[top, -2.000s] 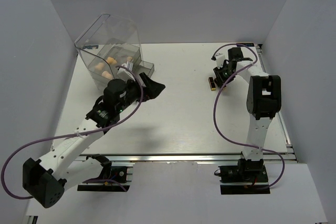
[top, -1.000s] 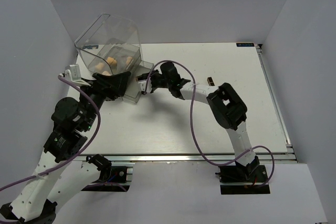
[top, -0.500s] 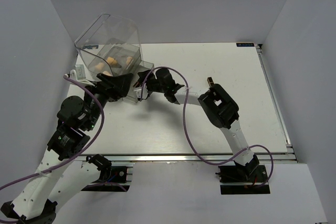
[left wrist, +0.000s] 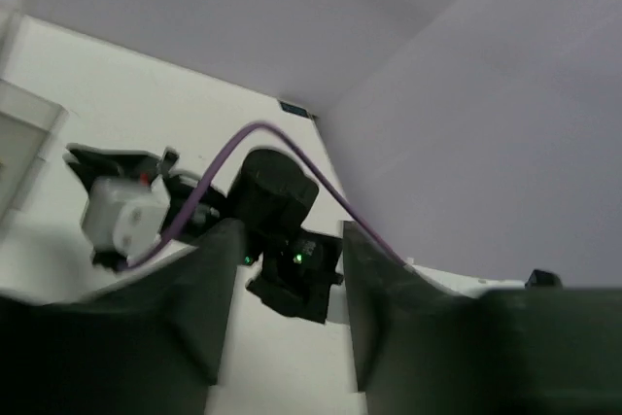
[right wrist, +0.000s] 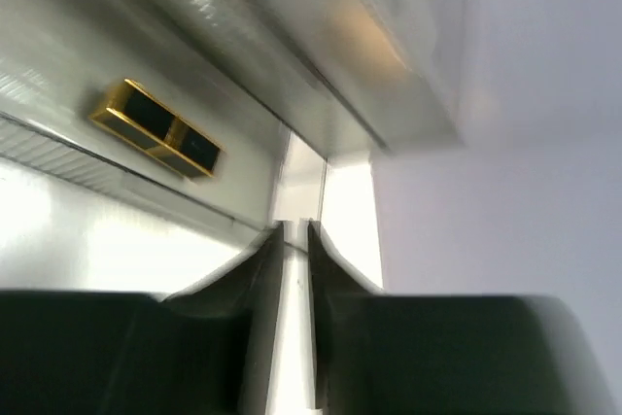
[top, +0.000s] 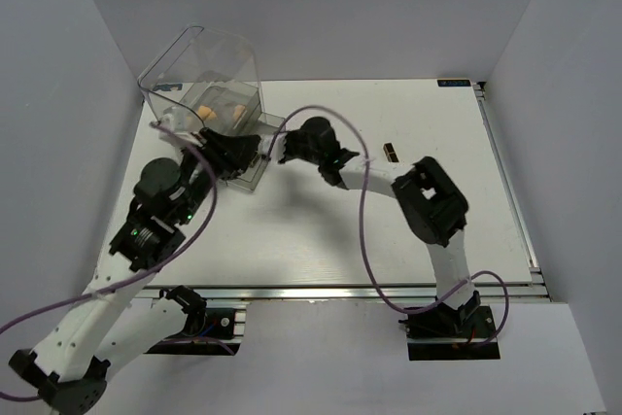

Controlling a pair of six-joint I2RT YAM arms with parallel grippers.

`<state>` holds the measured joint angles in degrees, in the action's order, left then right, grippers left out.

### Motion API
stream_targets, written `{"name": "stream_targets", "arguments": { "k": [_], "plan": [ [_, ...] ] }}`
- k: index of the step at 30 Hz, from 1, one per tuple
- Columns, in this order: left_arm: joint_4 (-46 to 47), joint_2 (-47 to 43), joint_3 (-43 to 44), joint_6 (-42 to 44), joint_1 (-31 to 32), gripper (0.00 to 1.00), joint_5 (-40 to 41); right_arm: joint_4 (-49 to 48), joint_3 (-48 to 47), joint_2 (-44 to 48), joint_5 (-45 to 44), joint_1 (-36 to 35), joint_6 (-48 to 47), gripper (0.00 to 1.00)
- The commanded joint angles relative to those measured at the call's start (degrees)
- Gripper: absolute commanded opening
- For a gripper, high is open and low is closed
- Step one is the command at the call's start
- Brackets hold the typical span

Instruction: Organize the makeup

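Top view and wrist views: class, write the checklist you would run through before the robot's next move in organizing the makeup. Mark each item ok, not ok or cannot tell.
1. Right jaws empty: ok. They are nearly together with nothing between.
2. Left jaws empty: ok. They are apart with nothing between.
3. One lipstick stowed: ok. It lies on the clear plastic of the drawer box.
4. Other lipstick stowed: not ok. It lies on the table.
5. Sponges in the box: ok for those showing. Their count: cannot tell.
6. Palettes found: cannot tell. None can be made out in any view.

White table (top: 321, 230) between plain grey walls (top: 321, 7).
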<state>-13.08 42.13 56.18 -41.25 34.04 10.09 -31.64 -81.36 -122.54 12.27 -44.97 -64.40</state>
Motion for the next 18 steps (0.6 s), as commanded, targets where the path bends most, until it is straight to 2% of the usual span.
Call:
{"name": "stream_targets", "arguments": {
  "k": [1,2,3,4,5,6,7,8,9,10,12,13,15,16,17,18],
  "plan": [
    [2.8,6.8,0.9,0.0,0.2,0.4,-7.8,5.7,-0.7,12.8,-6.1,7.3,24.8,0.03],
    [3.7,8.5,0.9,-0.2,0.2,0.31,-9.0,10.8,-1.4,14.3,-5.2,9.5,29.6,0.0],
    [6.3,11.7,0.3,-1.0,0.3,0.22,-9.9,20.7,-2.6,15.6,-1.8,14.9,33.7,0.0],
    [8.0,13.4,0.2,-1.5,0.2,0.22,-11.5,25.0,-3.2,17.7,-0.3,17.7,37.2,0.0],
    [9.5,15.3,0.1,-2.6,0.2,0.24,-14.0,28.4,-3.3,18.6,0.6,20.3,42.6,0.0],
    [12.3,17.3,0.2,-3.3,0.3,0.28,-15.0,34.5,-2.8,19.6,2.7,26.0,44.8,0.0],
    [12.6,21.9,1.0,-3.9,0.3,0.43,-16.0,36.8,-2.6,21.6,4.0,29.1,46.5,0.0],
    [12.6,24.4,2.0,-5.2,0.2,0.52,-17.5,38.4,-1.8,22.8,5.6,31.9,49.4,0.01],
    [12.6,27.1,3.1,-5.9,0.3,0.62,-18.1,40.2,-0.8,23.9,8.9,37.8,50.6,0.09],
    [12.6,33.1,6.1,-6.7,0.6,0.79,-18.5,41.3,1.0,26.1,10.6,40.5,51.2,0.3],
    [9.2,39.8,10.9,-7.2,1.7,0.9,-19.0,43.2,2.7,28.0,14.1,47.1,51.6,0.51],
    [7.1,47.4,17.1,-7.2,2.2,0.93,-18.9,45.5,3.9,29.5,14.8,48.8,51.6,0.61],
    [-0.3,55.2,24.9,-6.7,3.9,0.95,-18.0,47.2,5.3,31.2,16.8,52.3,51.2,0.69],
    [-3.5,59.2,33.8,-6.6,4.6,0.95,-17.0,48.6,6.5,31.5,16.9,53.0,51.3,0.7],
    [-10.3,67.1,38.8,-6.3,5.2,0.97,-16.0,49.5,6.7,31.7,17.3,53.7,51.4,0.71],
    [-13.9,71.3,44.0,-6.2,6.5,0.98,-13.6,50.2,7.1,32.1,17.4,54.7,52.0,0.72]
  ]
}}
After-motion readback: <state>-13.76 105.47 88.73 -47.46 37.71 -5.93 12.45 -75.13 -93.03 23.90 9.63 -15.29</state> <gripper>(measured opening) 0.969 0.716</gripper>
